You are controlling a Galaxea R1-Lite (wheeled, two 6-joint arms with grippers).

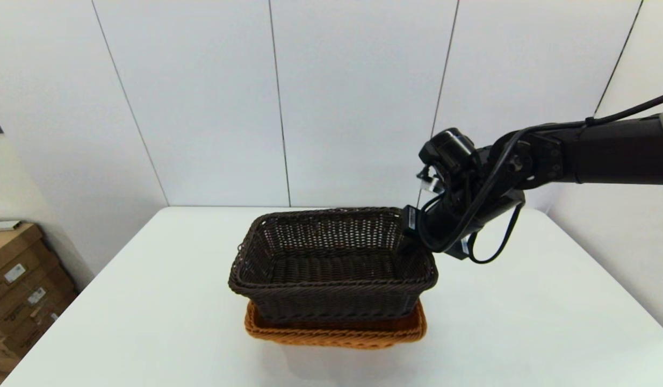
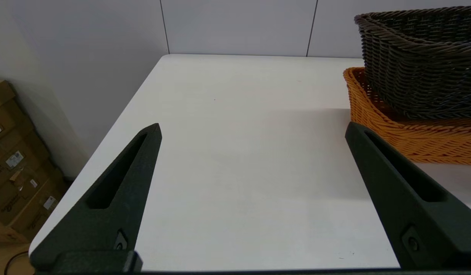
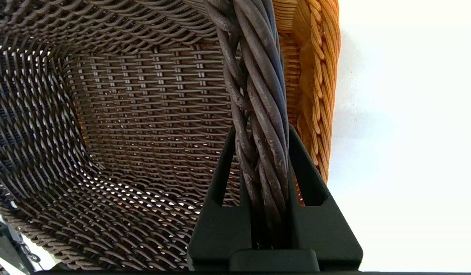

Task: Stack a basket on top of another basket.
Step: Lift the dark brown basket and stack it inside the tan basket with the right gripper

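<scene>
White table (image 1: 149,301) bears orange-tan basket (image 1: 337,334), mostly hidden under dark basket (image 1: 331,258); right fingers (image 3: 220,225) clamp its rim.

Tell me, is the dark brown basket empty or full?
Empty. The head view shows only bare weave inside the dark brown basket, which sits in the orange-tan basket, the right gripper clamping its rim.

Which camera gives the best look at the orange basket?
Left wrist view: the orange-tan basket shows a corner and long side beneath the dark basket. Head view shows only its front edge; right wrist view only a rim strip.
</scene>
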